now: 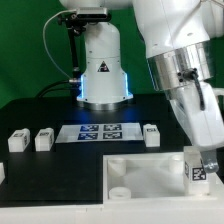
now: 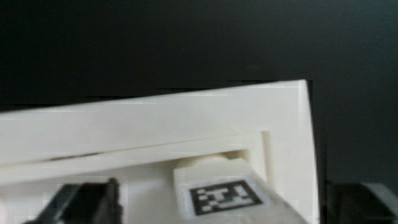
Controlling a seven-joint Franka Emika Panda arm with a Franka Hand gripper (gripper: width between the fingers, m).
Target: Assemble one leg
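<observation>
The leg (image 2: 222,192), a small white block with a tag facing the wrist camera, stands at the corner of the large white plate (image 2: 107,130). My gripper (image 2: 222,208) straddles it with the jaws apart. One dark finger (image 2: 86,202) shows a strip of plate between it and the leg. The other finger is at the frame edge. In the exterior view the gripper (image 1: 204,166) is low over the plate's (image 1: 150,178) corner at the exterior view's right, with the tagged leg (image 1: 198,171) at its tips.
Two more white legs (image 1: 17,140) (image 1: 43,139) lie at the exterior view's left and one (image 1: 151,134) lies beside the marker board (image 1: 97,132). The arm's base (image 1: 103,75) stands behind. The table is black.
</observation>
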